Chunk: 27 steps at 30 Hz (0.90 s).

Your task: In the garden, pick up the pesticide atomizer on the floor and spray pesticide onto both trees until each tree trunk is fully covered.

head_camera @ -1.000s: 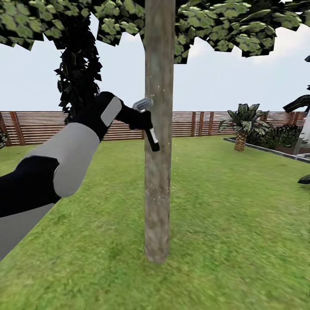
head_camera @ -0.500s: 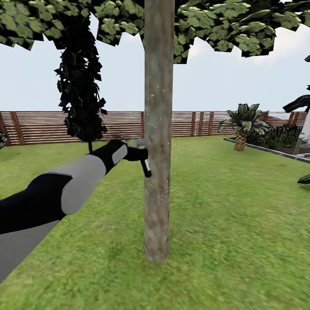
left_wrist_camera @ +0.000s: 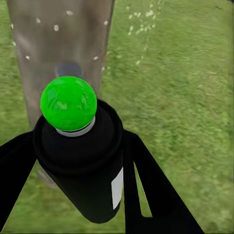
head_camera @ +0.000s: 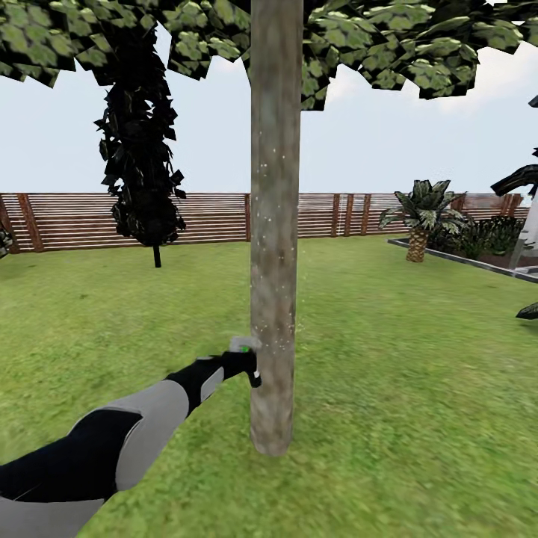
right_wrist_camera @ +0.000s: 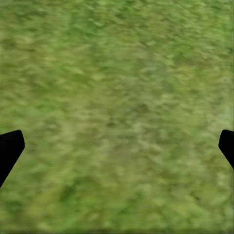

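Low against the tree trunk (head_camera: 275, 224), the pesticide atomizer (head_camera: 246, 355) sits clenched in the left gripper (head_camera: 240, 365), its pale head with a green dot just beside the bark and its dark body angled down toward the grass. From the left wrist view the atomizer (left_wrist_camera: 80, 161) is a black bottle with a white label, capped by a bright green ball, held between the two black fingers (left_wrist_camera: 146, 190) and aimed at the trunk (left_wrist_camera: 58, 53), which carries small white specks; more white flecks hang in the air over the lawn (left_wrist_camera: 185, 97) next to it. Above, the tree's blocky green canopy (head_camera: 373, 52) spreads across the sky. A narrow dark columnar tree (head_camera: 142, 149) stands behind to the left, before the brown slatted fence (head_camera: 75, 220), and a short palm (head_camera: 421, 217) grows to the right. Spread wide apart, the right gripper (right_wrist_camera: 117, 146) has only its black fingertips (right_wrist_camera: 9, 148) showing at either edge over bare grass
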{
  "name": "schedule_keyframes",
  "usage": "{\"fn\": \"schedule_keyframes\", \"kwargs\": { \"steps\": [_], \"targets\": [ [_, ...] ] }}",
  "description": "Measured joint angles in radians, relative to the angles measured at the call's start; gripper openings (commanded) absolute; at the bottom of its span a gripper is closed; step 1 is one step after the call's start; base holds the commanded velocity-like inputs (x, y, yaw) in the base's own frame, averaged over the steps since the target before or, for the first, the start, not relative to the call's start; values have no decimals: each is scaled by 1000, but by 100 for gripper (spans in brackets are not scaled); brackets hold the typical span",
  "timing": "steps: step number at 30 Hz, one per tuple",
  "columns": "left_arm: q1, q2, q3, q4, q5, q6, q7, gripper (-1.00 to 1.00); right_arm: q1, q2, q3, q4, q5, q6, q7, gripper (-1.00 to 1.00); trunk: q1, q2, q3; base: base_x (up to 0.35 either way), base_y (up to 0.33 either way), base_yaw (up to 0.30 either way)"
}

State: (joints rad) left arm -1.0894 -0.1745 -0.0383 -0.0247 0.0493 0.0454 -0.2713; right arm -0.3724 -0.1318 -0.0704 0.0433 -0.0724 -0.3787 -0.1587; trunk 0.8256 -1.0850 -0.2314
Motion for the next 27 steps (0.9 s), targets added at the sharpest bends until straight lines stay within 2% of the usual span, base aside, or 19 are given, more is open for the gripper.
{"fn": "schedule_keyframes", "kwargs": {
  "steps": [2, 3, 9, 21, 27],
  "targets": [
    [58, 0, 0, -1, -1, -24, -1, -100, 0, 0, 0, 0, 0, 0, 0, 100, 0, 0, 0, 39, 111, 0],
    [69, 0, 4, -3, 1, -27, -1, -100, 0, 1, 0, 0, 0, 1, 1, 100, 0, 0, 0, 88, 213, 0],
    [87, 0, 6, -3, 2, -33, -1, -100, 0, 5, 0, 0, 0, 1, 2, 100, 0, 0, 0, 125, 306, 0],
    [94, 0, 6, -2, 2, -33, -3, -100, 0, 9, 0, 0, -1, 1, 3, 100, -1, 0, 0, 262, 697, -4],
    [94, 0, 6, -2, 2, -33, -3, -100, 0, 9, 0, 0, -1, 2, 3, 100, 0, 0, 0, 256, 700, -168]
  ]
}}
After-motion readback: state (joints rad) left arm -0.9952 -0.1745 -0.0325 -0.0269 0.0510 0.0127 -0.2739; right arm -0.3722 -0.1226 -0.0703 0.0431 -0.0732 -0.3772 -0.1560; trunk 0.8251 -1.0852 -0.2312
